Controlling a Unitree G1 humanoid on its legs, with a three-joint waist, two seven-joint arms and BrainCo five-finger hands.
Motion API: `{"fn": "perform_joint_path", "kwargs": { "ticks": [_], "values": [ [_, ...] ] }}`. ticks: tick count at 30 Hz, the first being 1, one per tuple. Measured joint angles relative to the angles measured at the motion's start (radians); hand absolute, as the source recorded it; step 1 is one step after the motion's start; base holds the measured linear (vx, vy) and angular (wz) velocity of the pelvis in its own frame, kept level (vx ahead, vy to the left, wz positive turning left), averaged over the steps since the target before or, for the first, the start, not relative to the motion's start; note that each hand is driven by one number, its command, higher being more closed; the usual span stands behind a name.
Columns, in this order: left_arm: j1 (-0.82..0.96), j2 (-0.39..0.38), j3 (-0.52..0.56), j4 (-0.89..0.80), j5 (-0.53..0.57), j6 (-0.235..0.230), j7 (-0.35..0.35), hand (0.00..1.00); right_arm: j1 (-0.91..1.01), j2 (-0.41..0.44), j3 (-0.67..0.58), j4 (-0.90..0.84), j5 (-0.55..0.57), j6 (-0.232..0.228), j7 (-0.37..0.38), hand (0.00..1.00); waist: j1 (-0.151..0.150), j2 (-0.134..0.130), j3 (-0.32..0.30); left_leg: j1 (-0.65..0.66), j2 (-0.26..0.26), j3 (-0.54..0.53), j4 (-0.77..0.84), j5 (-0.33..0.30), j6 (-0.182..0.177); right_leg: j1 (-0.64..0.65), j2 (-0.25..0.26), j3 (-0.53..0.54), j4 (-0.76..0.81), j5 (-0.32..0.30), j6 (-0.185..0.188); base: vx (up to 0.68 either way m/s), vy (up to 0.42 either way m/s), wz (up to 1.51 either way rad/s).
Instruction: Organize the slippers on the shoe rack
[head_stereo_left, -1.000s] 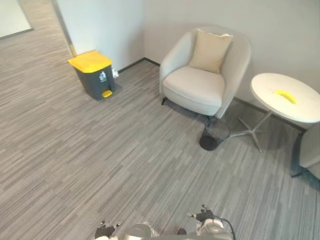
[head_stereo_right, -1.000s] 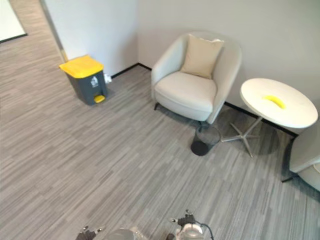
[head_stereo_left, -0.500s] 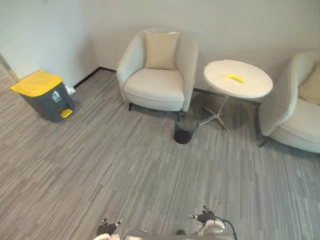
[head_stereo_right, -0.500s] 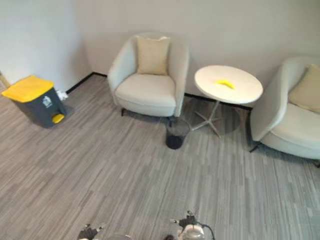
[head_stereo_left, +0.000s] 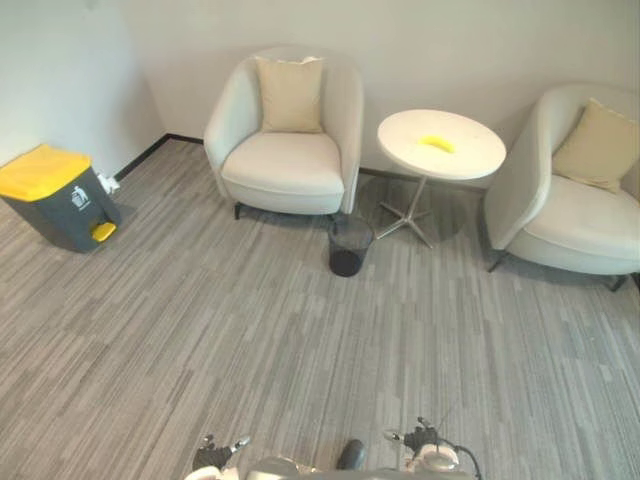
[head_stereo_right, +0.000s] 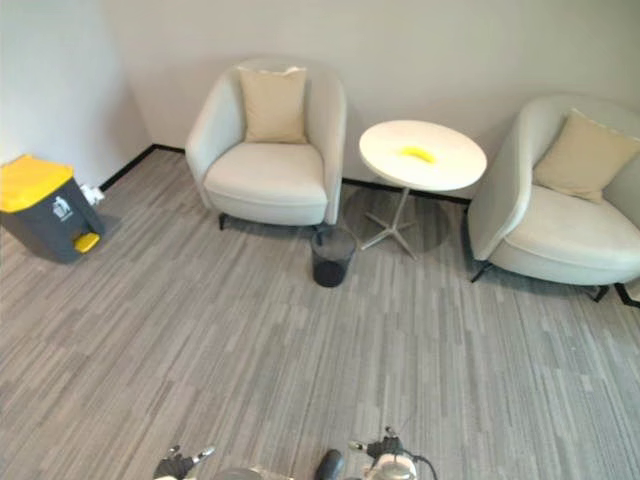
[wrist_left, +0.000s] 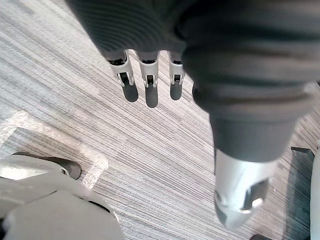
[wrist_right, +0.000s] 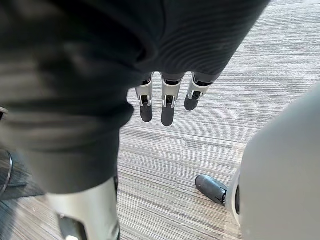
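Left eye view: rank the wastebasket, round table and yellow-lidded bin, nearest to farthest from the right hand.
The right hand hangs open at the robot's right side.
1. The wastebasket, straight ahead in the middle.
2. The round table, farther back and slightly right.
3. The yellow-lidded bin, far off to the left.

A round white surface (head_stereo_left: 472, 157) stands against the pale wall (head_stereo_left: 450, 40), flanked by a left armchair (head_stereo_left: 285, 165) and a right armchair (head_stereo_left: 570, 215). A dark wastebasket (head_stereo_left: 349, 247) sits just before it on the grey striped carpet (head_stereo_left: 200, 330), and a yellow-lidded bin (head_stereo_left: 55, 190) stands well to its left.
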Motion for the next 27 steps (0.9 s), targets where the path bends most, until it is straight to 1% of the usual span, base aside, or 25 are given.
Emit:
{"fn": "perform_joint_path", "kwargs": {
  "ticks": [2,3,4,5,6,7,8,9,11,12,13,14,15,16,17,18,19,20,21,22,23,24,25,26,27],
  "values": [
    [0.0,0.0,0.0,0.001,0.0,0.0,0.0,0.0,-0.001,0.0,0.0,0.0,0.001,0.0,0.0,0.0,-0.001,0.002,0.001,0.004,0.003,-0.002,-0.01,0.0,-0.003,0.0,0.002,-0.003,0.0,-0.004,-0.005,0.05,0.062,0.04],
    [0.0,-0.001,0.0,0.001,0.0,0.0,0.0,0.0,-0.001,-0.001,0.0,0.0,0.001,0.0,0.0,0.0,-0.001,0.002,0.001,0.002,0.008,-0.003,-0.004,-0.01,-0.009,0.001,0.005,-0.008,0.004,-0.011,-0.015,0.09,0.034,0.12],
    [-0.002,-0.002,0.0,0.001,0.0,0.0,-0.001,0.0,-0.003,-0.003,0.001,0.0,0.009,-0.002,0.0,0.0,-0.003,0.008,0.003,-0.018,0.026,-0.004,0.049,-0.032,-0.024,0.004,0.016,-0.014,0.008,-0.023,-0.03,0.11,0.031,0.11],
    [-0.005,-0.007,0.001,0.0,-0.001,0.001,-0.001,0.0,-0.008,-0.006,0.001,0.0,0.011,-0.002,0.0,0.0,-0.002,0.01,0.01,-0.038,0.043,-0.007,0.118,-0.054,-0.03,0.012,0.031,-0.011,0.007,-0.03,-0.038,0.11,0.04,0.08],
    [-0.008,-0.008,0.0,0.0,-0.001,0.001,-0.002,0.0,-0.014,-0.006,0.001,0.0,0.013,-0.002,-0.001,0.0,0.001,0.015,0.023,-0.071,0.053,-0.01,0.206,-0.062,-0.031,0.016,0.035,0.0,0.009,-0.037,-0.048,0.08,0.059,-0.07],
    [-0.011,-0.01,0.0,-0.009,-0.003,0.0,-0.002,0.0,-0.02,-0.007,0.001,0.0,0.03,0.0,-0.001,0.0,0.003,0.018,0.036,-0.138,0.055,-0.032,0.342,-0.061,-0.017,0.014,0.033,0.023,0.027,-0.047,-0.053,0.05,0.061,-0.25],
    [-0.009,-0.016,-0.001,-0.012,-0.004,-0.001,-0.001,0.0,-0.031,-0.012,0.001,0.001,0.031,0.001,-0.002,0.0,0.006,0.025,0.044,-0.174,0.056,-0.062,0.396,-0.083,-0.014,0.015,0.033,0.038,0.042,-0.058,-0.044,0.03,0.067,-0.37],
    [-0.007,-0.018,-0.001,-0.013,-0.011,-0.001,-0.001,0.0,-0.031,-0.015,0.001,0.001,0.031,0.001,-0.002,0.0,0.008,0.026,0.048,-0.2,0.062,-0.073,0.412,-0.095,-0.014,0.016,0.033,0.053,0.046,-0.063,-0.043,0.01,0.052,-0.48],
    [-0.005,-0.017,0.0,-0.022,-0.022,-0.001,-0.001,0.0,-0.029,-0.015,0.003,-0.001,0.031,0.001,-0.003,0.0,0.01,0.023,0.051,-0.27,0.074,-0.097,0.39,-0.1,-0.026,0.015,0.024,0.089,0.047,-0.067,-0.041,0.0,0.068,-0.6],
    [-0.005,-0.017,0.0,-0.022,-0.024,-0.001,0.0,0.0,-0.025,-0.015,0.006,-0.001,0.031,0.001,-0.003,0.0,0.011,0.022,0.05,-0.287,0.076,-0.113,0.349,-0.091,-0.035,0.011,0.019,0.094,0.046,-0.067,-0.04,-0.02,0.084,-0.63],
    [-0.01,-0.018,0.0,-0.022,-0.027,0.0,0.001,0.0,-0.021,-0.016,0.006,-0.001,0.031,0.001,-0.002,0.0,0.01,0.023,0.049,-0.292,0.081,-0.127,0.3,-0.076,-0.047,0.008,0.019,0.102,0.046,-0.067,-0.039,-0.02,0.131,-0.66],
    [-0.008,-0.019,0.001,-0.021,-0.032,0.0,0.001,0.0,-0.018,-0.015,0.006,-0.002,0.031,0.0,-0.002,0.0,0.01,0.025,0.047,-0.288,0.094,-0.135,0.252,-0.046,-0.049,0.009,0.028,0.122,0.046,-0.068,-0.034,0.0,0.119,-0.61],
    [-0.007,-0.017,0.002,-0.021,-0.032,0.002,0.001,0.0,-0.015,-0.014,0.006,-0.003,0.031,0.0,-0.002,0.0,0.011,0.024,0.044,-0.283,0.101,-0.135,0.228,-0.023,-0.041,0.013,0.034,0.135,0.038,-0.083,-0.008,0.1,0.155,-0.7],
    [0.002,-0.021,0.009,-0.015,-0.032,0.001,0.002,0.0,-0.013,-0.014,0.007,-0.004,0.031,0.001,-0.002,0.0,0.023,0.045,0.024,-0.274,0.136,-0.102,0.178,0.013,-0.032,0.002,0.038,0.13,0.099,-0.117,0.02,0.16,0.105,-0.49],
    [-0.002,-0.018,0.02,-0.018,-0.032,0.0,0.001,0.0,-0.018,-0.007,0.01,-0.004,0.031,0.0,-0.003,0.0,0.019,0.018,0.016,-0.261,0.133,-0.091,0.158,0.017,-0.035,-0.02,0.004,0.129,0.212,-0.146,0.021,0.26,0.138,-0.41],
    [-0.004,0.0,0.028,-0.025,-0.034,-0.002,0.001,0.0,0.001,0.008,0.01,0.0,0.029,0.001,-0.001,0.0,0.02,-0.02,0.006,-0.255,0.1,-0.076,0.156,0.025,-0.045,-0.012,-0.052,0.159,0.229,-0.202,0.048,0.26,0.125,-0.23],
    [-0.007,-0.001,0.036,-0.016,-0.035,0.001,0.002,0.0,0.007,0.012,0.01,0.001,0.029,0.004,0.0,0.0,0.026,-0.027,0.001,-0.255,0.102,-0.074,0.167,0.033,-0.048,-0.011,-0.05,0.172,0.227,-0.214,0.039,0.29,0.137,-0.33],
    [-0.006,0.001,0.04,-0.017,-0.038,-0.001,0.002,0.0,0.01,0.014,0.01,0.001,0.029,0.003,0.0,0.0,0.031,-0.036,-0.012,-0.241,0.098,-0.063,0.157,0.04,-0.05,-0.023,-0.06,0.186,0.263,-0.243,0.056,0.3,0.132,-0.37],
    [-0.006,0.015,0.031,-0.007,-0.038,0.0,0.003,0.0,0.012,0.023,0.01,0.0,0.028,0.004,0.004,0.0,0.032,-0.049,-0.017,-0.199,0.069,-0.042,0.126,0.05,-0.046,-0.057,-0.109,0.199,0.402,-0.298,0.063,0.28,0.114,-0.32],
    [-0.012,0.02,0.013,0.003,-0.037,0.003,0.003,0.0,0.01,0.019,0.011,-0.002,0.028,0.004,0.004,0.0,0.03,-0.05,-0.02,-0.181,0.057,-0.042,0.125,0.056,-0.051,-0.088,-0.13,0.206,0.509,-0.307,0.065,0.22,0.093,-0.1],
    [-0.015,0.021,-0.002,0.001,-0.036,0.003,0.005,0.0,0.006,0.015,0.013,-0.005,0.028,0.003,0.005,0.0,0.028,-0.039,-0.019,-0.169,0.054,-0.053,0.124,0.051,-0.044,-0.12,-0.14,0.22,0.592,-0.31,0.073,0.21,0.058,0.27],
    [-0.026,0.022,-0.014,0.0,-0.035,0.002,0.012,0.0,-0.009,0.018,0.013,-0.004,0.028,0.003,0.004,0.0,0.02,-0.031,-0.012,-0.15,0.051,-0.07,0.109,0.052,-0.041,-0.148,-0.15,0.242,0.65,-0.343,0.088,0.17,0.022,0.62],
    [-0.036,0.023,-0.022,-0.002,-0.032,0.0,0.02,0.0,-0.008,0.018,0.017,-0.001,0.029,0.004,0.005,0.0,0.018,-0.034,-0.016,-0.153,0.046,-0.096,0.113,0.053,-0.042,-0.152,-0.151,0.268,0.633,-0.359,0.085,0.23,-0.017,0.76],
    [-0.041,0.025,-0.023,-0.004,-0.028,-0.001,0.02,0.0,-0.005,0.018,0.021,0.002,0.029,0.007,0.005,0.0,0.019,-0.049,-0.021,-0.154,0.033,-0.112,0.115,0.053,-0.043,-0.153,-0.153,0.294,0.579,-0.33,0.084,0.14,-0.056,0.72],
    [-0.048,0.031,-0.021,-0.006,-0.027,-0.003,0.021,0.0,-0.002,0.019,0.021,0.003,0.029,0.012,0.004,0.0,0.019,-0.065,-0.025,-0.16,0.016,-0.139,0.119,0.051,-0.045,-0.139,-0.162,0.316,0.525,-0.314,0.09,0.23,-0.129,0.71]
  ]
}}
